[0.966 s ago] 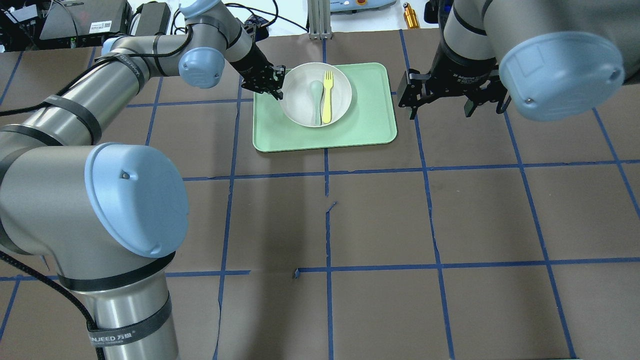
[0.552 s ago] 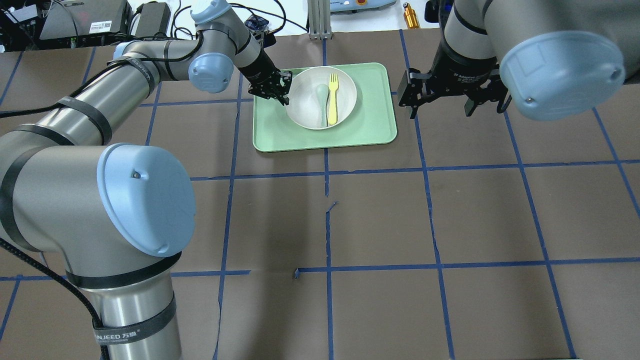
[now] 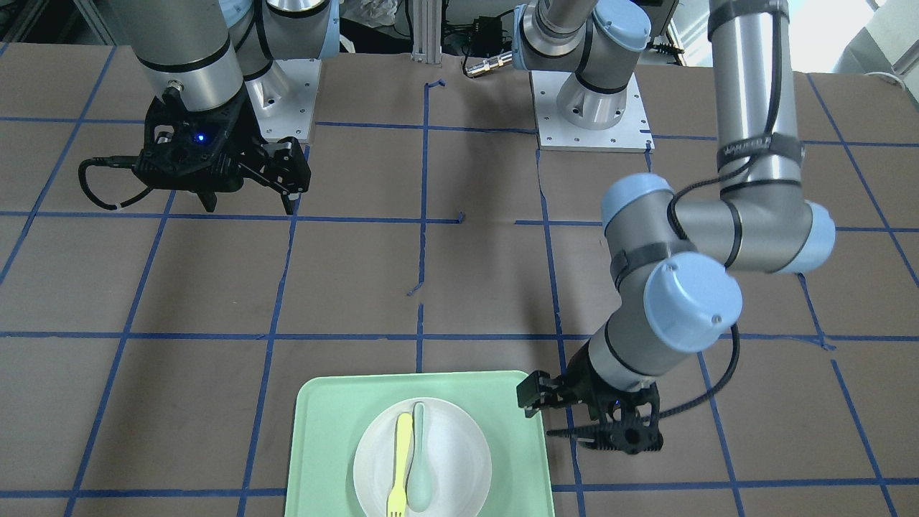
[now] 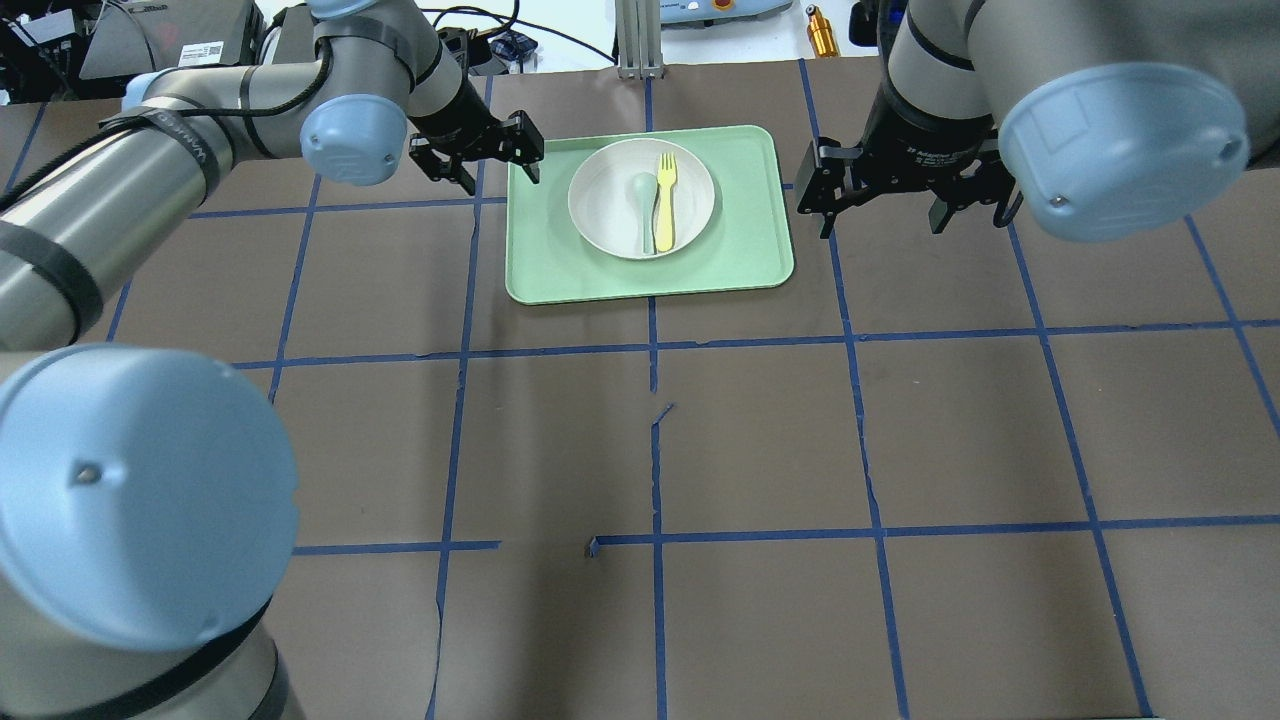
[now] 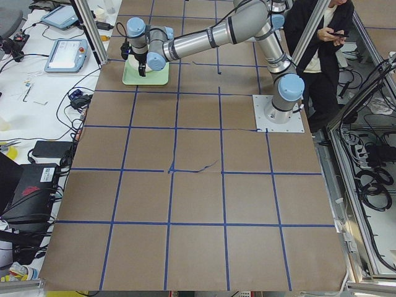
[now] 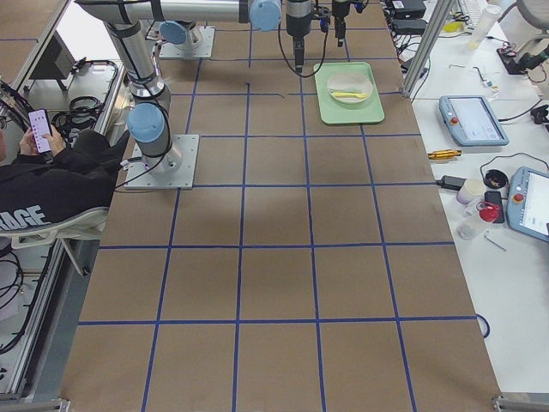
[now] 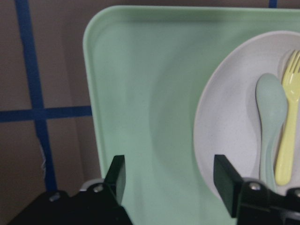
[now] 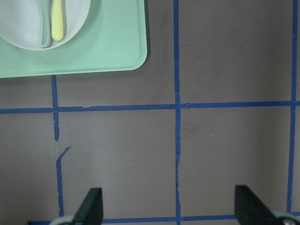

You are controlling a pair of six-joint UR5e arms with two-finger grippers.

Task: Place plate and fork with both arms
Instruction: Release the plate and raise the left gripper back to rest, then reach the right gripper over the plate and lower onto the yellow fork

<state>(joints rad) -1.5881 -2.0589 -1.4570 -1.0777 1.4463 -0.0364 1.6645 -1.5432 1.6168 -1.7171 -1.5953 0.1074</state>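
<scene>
Small round pale white-grey plate (image 4: 600, 200): centred on rectangular mint-green tray (image 4: 745, 255), cradling slim pale-yellow plastic fork (image 4: 666, 200). Left gripper (image 4: 500, 176) at its 9 o'clock and right gripper (image 4: 882, 226) at its 3 o'clock: both spread, empty. Placement apparently done.

Plate (image 4: 600, 200) matt, faintly speckled; fork (image 4: 664, 205) and spoon (image 4: 640, 200) smooth plastic, slight sheen; tray (image 4: 750, 200) matt plastic; table (image 4: 760, 430) covered in matt brown paper, blue tape (image 8: 176, 47) lines; left arm (image 4: 120, 190) brushed metal.

Even bright overhead light, soft shadows; left wrist view blurred.
</scene>
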